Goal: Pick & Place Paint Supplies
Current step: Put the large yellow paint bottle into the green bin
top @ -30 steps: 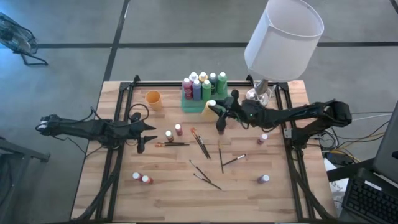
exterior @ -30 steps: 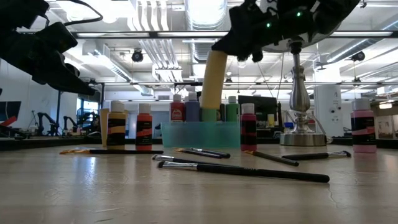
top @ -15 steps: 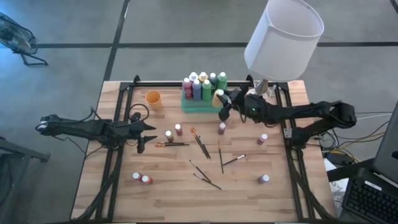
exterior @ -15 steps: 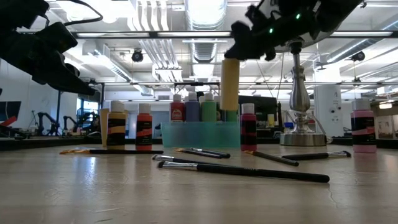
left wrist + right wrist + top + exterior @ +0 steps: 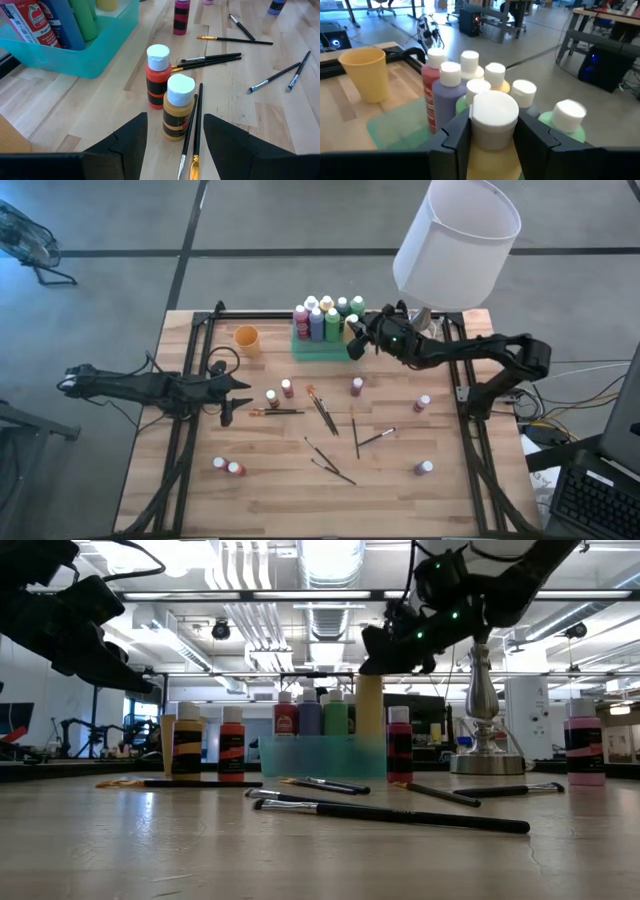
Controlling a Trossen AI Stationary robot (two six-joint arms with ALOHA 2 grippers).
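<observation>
My right gripper (image 5: 492, 131) clasped the yellow bottle (image 5: 370, 705) upright, straight above the green tray (image 5: 310, 348), its right-end slot directly beneath. My left gripper (image 5: 172, 131), half open, waited by two loose bottles (image 5: 180, 105).

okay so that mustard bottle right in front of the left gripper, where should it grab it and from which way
Grip the mustard bottle around its body, below the white cap, coming down from above. It stands upright, with the red-orange bottle close on one side and brushes on the other, so the left gripper should straddle it narrowly.
</observation>
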